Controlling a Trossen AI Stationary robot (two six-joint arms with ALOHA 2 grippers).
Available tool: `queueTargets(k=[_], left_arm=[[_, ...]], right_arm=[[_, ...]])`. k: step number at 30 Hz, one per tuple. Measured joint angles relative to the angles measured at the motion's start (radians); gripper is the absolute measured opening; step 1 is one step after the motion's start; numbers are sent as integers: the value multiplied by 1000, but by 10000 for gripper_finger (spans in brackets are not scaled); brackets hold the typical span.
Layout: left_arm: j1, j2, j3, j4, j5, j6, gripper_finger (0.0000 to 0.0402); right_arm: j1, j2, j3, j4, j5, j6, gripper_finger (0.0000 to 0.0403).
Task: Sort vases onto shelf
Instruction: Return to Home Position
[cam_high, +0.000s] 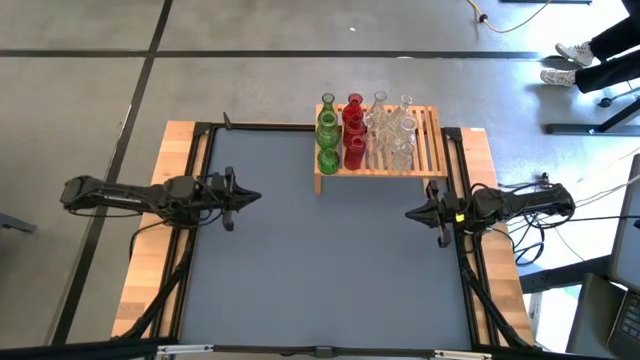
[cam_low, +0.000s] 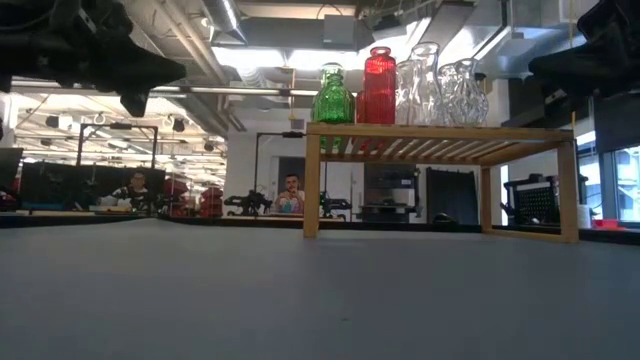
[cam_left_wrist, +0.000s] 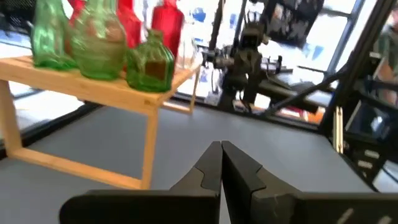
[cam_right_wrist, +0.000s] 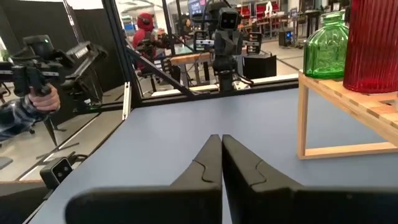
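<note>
The shelf (cam_high: 430, 150), a low light-wood slatted rack, stands on its short legs at the table's far right. On its top stand the vases in rows: green ones (cam_high: 327, 132), red ones (cam_high: 353, 130) and clear ones (cam_high: 395, 135). The low view shows them upright on the slats, green (cam_low: 333, 98), red (cam_low: 378, 86), clear (cam_low: 440, 90). My left gripper (cam_high: 258, 196) hovers shut over the table's left side, pointing level toward the right. My right gripper (cam_high: 408, 213) hovers shut over the right side, below the shelf, pointing left. Both hold nothing.
The grey table top (cam_high: 320, 260) lies bare between the two grippers and toward the near edge. Wooden side boards (cam_high: 150, 260) flank it. People sit in the room beyond the table (cam_low: 290, 190); someone's shoes (cam_high: 570, 55) show on the floor at far right.
</note>
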Motion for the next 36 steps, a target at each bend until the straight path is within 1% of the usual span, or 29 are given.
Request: queueTargets(k=[4, 8, 10, 19, 24, 28, 30, 36], left_arm=[[0, -99, -55, -2, -8, -6, 0], [0, -190, -117, -10, -5, -24, 0], [0, -231, -117, -68, -4, -25, 0], [0, -370, -117, -185, 8, -10, 0], [-3, -370, -117, -195, 20, 7, 0], [-3, -370, -117, -195, 19, 10, 0], [-3, -370, -117, -195, 21, 11, 0], [-3, -370, -117, -195, 20, 12, 0]], right_arm=[[0, -29, -39, 35, 0, 1, 1], [0, -49, -50, 35, -1, 7, 1], [0, -49, -50, 35, -2, 7, 1], [0, -48, -50, 34, -1, 9, 1], [0, -48, -51, 36, -2, 26, 1], [0, -48, -107, 111, -4, 29, 1], [0, -42, -112, 124, -22, 33, 1], [0, -36, -112, 130, 17, 28, 1]])
